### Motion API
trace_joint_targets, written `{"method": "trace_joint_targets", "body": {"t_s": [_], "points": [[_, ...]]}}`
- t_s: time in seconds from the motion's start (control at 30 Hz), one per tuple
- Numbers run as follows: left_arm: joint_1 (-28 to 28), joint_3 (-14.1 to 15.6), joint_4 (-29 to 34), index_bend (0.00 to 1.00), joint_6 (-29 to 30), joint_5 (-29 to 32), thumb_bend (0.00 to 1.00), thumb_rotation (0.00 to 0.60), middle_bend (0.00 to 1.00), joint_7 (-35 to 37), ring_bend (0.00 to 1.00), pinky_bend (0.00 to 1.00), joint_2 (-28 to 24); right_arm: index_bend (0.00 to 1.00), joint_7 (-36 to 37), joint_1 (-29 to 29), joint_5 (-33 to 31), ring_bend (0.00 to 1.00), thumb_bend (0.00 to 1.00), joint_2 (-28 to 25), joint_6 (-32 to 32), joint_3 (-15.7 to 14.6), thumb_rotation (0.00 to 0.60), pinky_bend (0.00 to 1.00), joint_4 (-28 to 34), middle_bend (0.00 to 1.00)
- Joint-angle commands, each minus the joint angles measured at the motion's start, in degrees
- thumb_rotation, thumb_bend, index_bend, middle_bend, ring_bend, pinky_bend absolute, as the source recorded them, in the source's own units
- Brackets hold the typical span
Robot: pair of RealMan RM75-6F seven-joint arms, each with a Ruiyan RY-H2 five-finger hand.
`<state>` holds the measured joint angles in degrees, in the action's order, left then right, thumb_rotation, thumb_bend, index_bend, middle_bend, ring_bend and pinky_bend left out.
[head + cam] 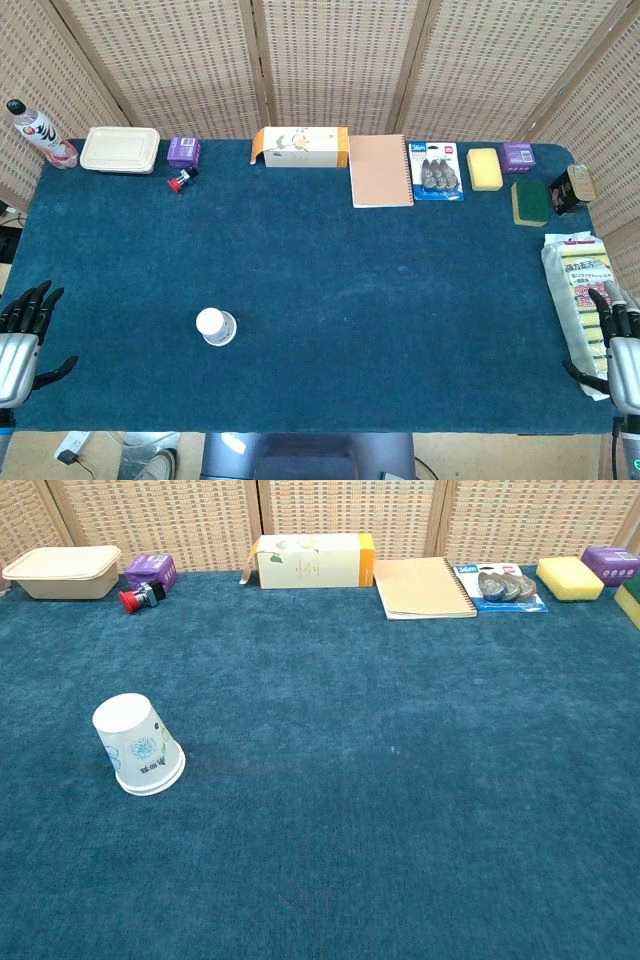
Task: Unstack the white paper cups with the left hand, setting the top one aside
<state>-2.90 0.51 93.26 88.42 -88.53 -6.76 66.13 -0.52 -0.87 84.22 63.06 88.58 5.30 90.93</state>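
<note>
**Paper cups: light, thin-walled, standing mouth-down at the left front**

The paper cups (216, 326) stand upside down on the blue tabletop (330, 290), towards its left front, well apart from the row of boxes, notebook and sponges along the far edge. From the chest view they read as one white cup with a blue flower print and a rolled rim at the bottom; I cannot tell how many are nested.

By my judgement they will be very light, easy to tip or push along the cloth, and soft enough to crush under a hard squeeze. The best hold is likely around the upper wall near the closed base, lightly, lifting straight up while the lower cup stays down.

The left hand (25, 325) hovers over the tabletop's left edge, empty, dark fingers spread. The right hand (615, 335) hovers at the right edge beside a sponge pack (577, 295), also empty with fingers apart.
</note>
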Motion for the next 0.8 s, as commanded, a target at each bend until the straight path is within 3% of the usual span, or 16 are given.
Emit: {"method": "trace_joint_targets", "body": {"t_s": [0.03,0.33,0.6,0.8], "points": [[0.0,0.1,0.0,0.0,-0.2,0.0,0.16,0.6,0.0,-0.2,0.0,0.1,0.0,0.05,-0.1,0.0,0.0,0.0,0.04,0.0,0.1,0.0,0.6,0.0,-0.1,0.0],[-2.9,-1.2,1.4,0.0,-4.2,0.1,0.16,0.6,0.0,-1.3,0.0,0.1,0.2,0.05,0.0,0.2,-0.5,0.0,0.04,0.2,0.5,0.4,0.6,0.0,-0.8,0.0],[-11.3,-4.0,8.0,0.0,-16.4,2.6,0.14,0.6,0.0,-5.9,0.0,0.07,-1.3,0.05,1.1,0.2,-0.7,0.0,0.04,-0.2,0.5,0.7,0.6,0.0,-0.6,0.0],[-17.4,-6.0,14.9,0.0,-25.3,8.0,0.13,0.6,0.0,-13.3,0.0,0.07,-2.4,0.05,2.2,0.2,-0.8,0.0,0.04,-0.4,0.2,0.7,0.6,0.0,-0.7,0.0]]}}
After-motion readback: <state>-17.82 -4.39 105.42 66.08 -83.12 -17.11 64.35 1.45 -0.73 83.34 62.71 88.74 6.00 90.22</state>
